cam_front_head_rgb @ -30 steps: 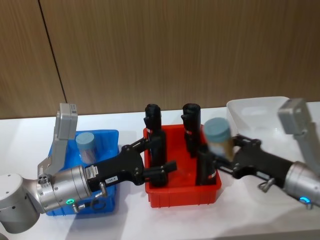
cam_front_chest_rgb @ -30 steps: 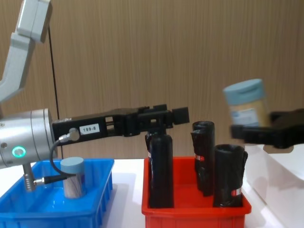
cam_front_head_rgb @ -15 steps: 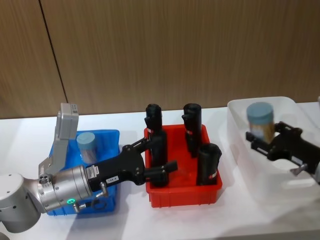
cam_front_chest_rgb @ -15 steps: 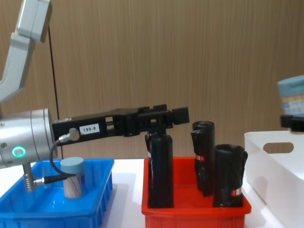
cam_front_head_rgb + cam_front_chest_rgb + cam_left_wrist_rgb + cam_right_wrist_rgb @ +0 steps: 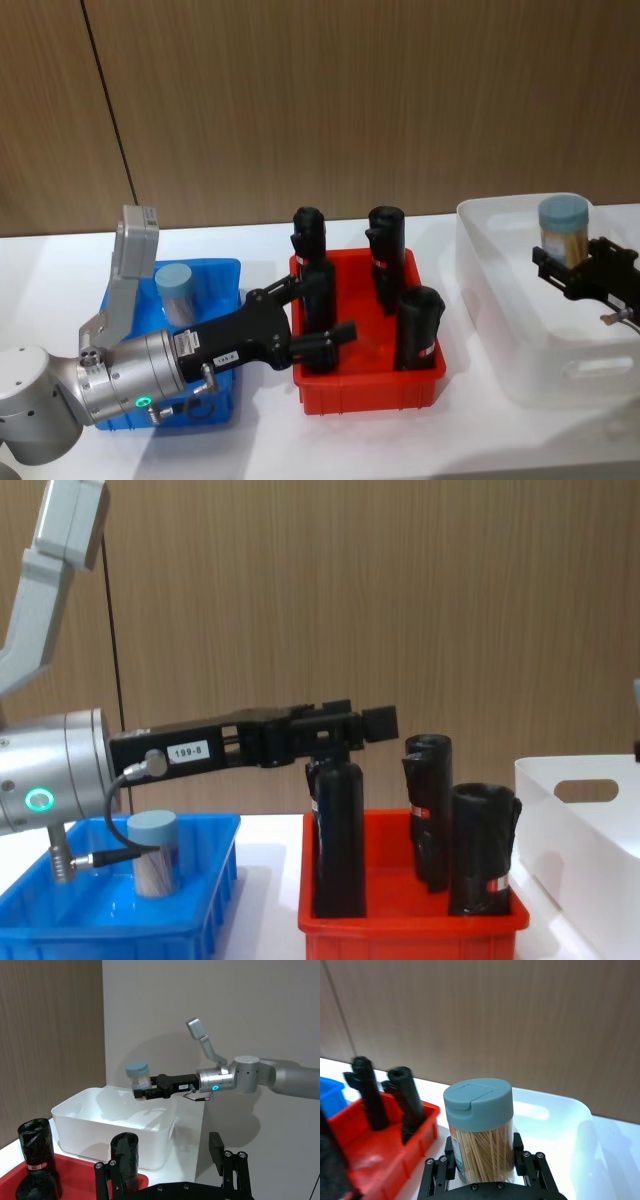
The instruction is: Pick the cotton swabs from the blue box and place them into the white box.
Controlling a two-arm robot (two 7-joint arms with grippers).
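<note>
A cotton swab tub (image 5: 563,230) with a pale-blue lid stands upright in my right gripper (image 5: 563,264), which is shut on it above the white box (image 5: 500,335). The right wrist view has the tub (image 5: 479,1130) between the fingers (image 5: 438,1174), over the white box (image 5: 555,1106). In the left wrist view the tub (image 5: 138,1076) hangs above the far side of the white box (image 5: 100,1132). A second tub (image 5: 173,293) stands in the blue box (image 5: 224,272). My left gripper (image 5: 325,308) is open, held over the red bin's left side.
A red bin (image 5: 365,387) with several tall black rolls (image 5: 418,327) stands between the blue box and the white box. The chest view has the rolls (image 5: 338,840) rising well above the red bin's rim (image 5: 410,927). A wooden wall runs behind the table.
My right gripper has carried the tub to the right, from over the red bin's right edge to above the white box. The left arm has not moved.
</note>
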